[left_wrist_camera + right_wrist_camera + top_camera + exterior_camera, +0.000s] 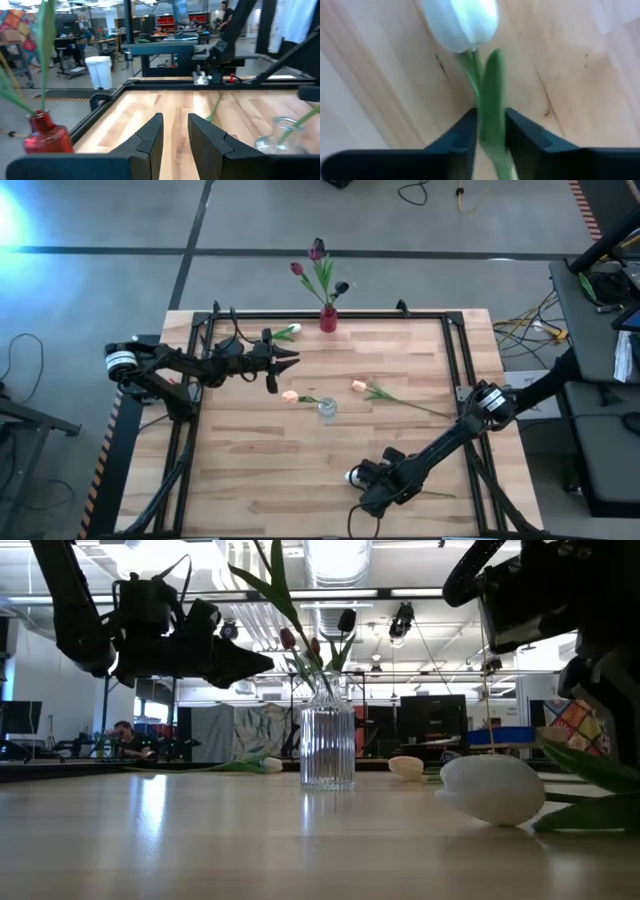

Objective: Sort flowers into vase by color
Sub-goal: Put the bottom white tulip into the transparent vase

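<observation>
A white tulip (352,476) lies near the table's near edge, and my right gripper (366,476) is closing on it. Its head (492,788) looms large in the low view. A red vase (328,320) at the far edge holds dark maroon tulips (316,250). A clear glass vase (327,408) at mid-table holds one peach tulip (290,396), which leans over the rim. A second peach tulip (358,385) lies flat on the wood. Another white tulip (290,331) lies by the far edge. My left gripper (288,361) hovers nearly shut above the table, left of the clear vase. My right gripper has the white tulip between its two fingers at the green stem and leaf (490,107), just below the head (462,22). The fingers lie across the stem. The head sits on or barely above the wood; I cannot tell which.
A black metal frame (455,360) runs around the tabletop. The second peach tulip's long stem (410,405) stretches toward the right edge. The red vase (47,136) and clear vase (282,135) both show ahead of my left gripper (175,135). Bare wood lies at the near left.
</observation>
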`<state>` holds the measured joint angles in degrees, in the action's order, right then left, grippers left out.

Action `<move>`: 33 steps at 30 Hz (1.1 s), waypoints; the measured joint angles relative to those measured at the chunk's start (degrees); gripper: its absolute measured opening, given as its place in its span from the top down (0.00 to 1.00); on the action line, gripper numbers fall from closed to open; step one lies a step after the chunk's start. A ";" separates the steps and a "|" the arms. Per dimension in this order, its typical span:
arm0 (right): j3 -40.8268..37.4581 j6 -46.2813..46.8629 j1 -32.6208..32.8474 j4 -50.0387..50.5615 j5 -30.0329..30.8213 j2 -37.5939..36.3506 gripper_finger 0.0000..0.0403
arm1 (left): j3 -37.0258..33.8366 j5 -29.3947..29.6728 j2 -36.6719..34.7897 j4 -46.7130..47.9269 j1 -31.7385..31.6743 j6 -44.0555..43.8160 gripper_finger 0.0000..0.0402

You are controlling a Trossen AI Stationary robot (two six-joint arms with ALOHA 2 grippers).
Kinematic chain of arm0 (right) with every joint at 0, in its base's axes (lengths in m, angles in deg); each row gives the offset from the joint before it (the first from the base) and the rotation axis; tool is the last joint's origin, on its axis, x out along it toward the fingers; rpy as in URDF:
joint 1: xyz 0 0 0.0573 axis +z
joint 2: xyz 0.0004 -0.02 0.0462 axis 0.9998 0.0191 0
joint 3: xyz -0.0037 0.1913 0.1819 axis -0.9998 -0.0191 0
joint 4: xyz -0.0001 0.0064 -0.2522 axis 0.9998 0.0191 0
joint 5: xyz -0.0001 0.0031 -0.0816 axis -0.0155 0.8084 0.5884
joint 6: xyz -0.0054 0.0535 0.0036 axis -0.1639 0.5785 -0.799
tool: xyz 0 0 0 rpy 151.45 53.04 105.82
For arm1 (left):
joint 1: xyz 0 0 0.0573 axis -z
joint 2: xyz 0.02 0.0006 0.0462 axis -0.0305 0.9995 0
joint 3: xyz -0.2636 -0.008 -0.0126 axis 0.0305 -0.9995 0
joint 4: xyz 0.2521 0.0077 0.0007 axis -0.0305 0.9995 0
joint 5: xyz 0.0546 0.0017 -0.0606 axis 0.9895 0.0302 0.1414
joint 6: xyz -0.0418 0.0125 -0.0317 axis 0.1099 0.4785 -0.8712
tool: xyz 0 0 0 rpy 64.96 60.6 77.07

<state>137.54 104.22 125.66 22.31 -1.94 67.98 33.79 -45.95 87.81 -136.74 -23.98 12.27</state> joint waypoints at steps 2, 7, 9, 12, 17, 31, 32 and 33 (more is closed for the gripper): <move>-0.15 0.22 0.07 0.28 2.36 -0.43 0.89 | -0.16 -1.75 0.00 -0.23 -0.03 -0.28 0.81; -0.34 -0.97 -0.53 0.51 11.24 -2.69 0.96 | -2.77 -1.48 0.00 -5.02 0.01 -1.57 0.81; -0.30 -2.00 -0.81 0.20 15.35 -4.12 0.97 | -4.61 0.51 0.00 -7.31 0.01 -1.94 0.81; -0.30 -4.94 -1.65 -0.20 21.01 -6.42 0.97 | -7.55 3.13 0.00 -10.98 0.01 -2.68 0.81; -0.30 -13.48 -4.24 -3.97 32.76 -12.26 0.97 | -10.98 3.64 0.00 -15.10 -0.03 -3.22 0.81; -3.25 -64.46 -9.72 -46.12 41.95 -21.13 0.98 | -9.71 5.67 0.00 -15.10 0.01 -3.61 0.81; -3.78 -67.04 -10.15 -49.44 40.24 -21.23 0.98 | -9.62 5.67 0.00 -15.08 0.01 -3.65 0.81; -4.43 -69.36 -10.60 -52.84 38.57 -21.38 0.98 | -9.62 5.65 0.00 -15.08 0.01 -3.65 0.81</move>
<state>133.11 34.87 115.06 -30.53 36.63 46.61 24.17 -40.30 87.81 -151.82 -23.97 8.62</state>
